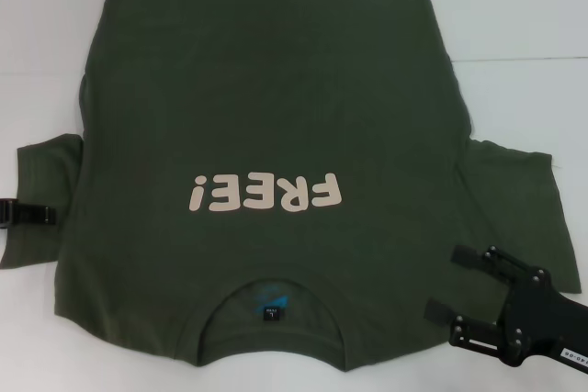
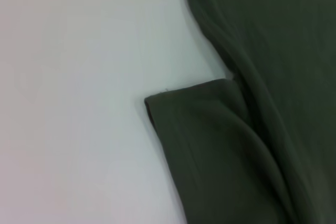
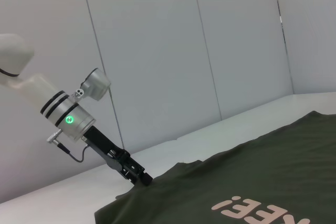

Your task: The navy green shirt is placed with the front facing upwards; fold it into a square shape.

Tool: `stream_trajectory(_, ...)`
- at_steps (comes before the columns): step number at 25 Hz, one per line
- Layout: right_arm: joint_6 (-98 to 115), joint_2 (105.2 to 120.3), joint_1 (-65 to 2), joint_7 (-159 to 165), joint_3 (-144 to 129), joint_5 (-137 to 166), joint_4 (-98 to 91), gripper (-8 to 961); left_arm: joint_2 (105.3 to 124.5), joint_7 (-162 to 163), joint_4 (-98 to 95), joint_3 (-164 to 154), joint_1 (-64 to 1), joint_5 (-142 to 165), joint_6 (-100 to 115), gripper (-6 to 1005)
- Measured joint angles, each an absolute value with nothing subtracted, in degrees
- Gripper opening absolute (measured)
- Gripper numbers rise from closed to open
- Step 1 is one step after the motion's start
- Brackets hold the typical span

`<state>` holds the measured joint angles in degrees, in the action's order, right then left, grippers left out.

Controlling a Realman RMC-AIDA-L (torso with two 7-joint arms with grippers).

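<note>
Jaws of my right gripper (image 1: 441, 280) spread beside the right sleeve; left gripper (image 1: 46, 215) on the left sleeve, state indiscernible. Navy green shirt (image 1: 266, 117) flat on white table (image 1: 514, 34), front up.

The navy green shirt (image 1: 266, 89) carries pale pinkish lettering "FREE!" (image 1: 266, 195) on its chest — upside down from the head view. The collar label's (image 1: 273, 305) blue print is unreadable.

Bright, even light falls from above on the white counter (image 1: 514, 34), shadows are soft and thin, and the left wrist view looks softly out of focus.
</note>
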<state>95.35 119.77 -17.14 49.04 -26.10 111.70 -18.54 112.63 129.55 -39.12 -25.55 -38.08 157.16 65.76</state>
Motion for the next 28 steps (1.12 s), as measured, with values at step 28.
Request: stream_trajectory(28,95.4,119.78,-17.1,49.0,-26.1,111.6,-18.5,924,112.34,131.3,-37.8,-25.5,-38.9,157.4,67.7,699)
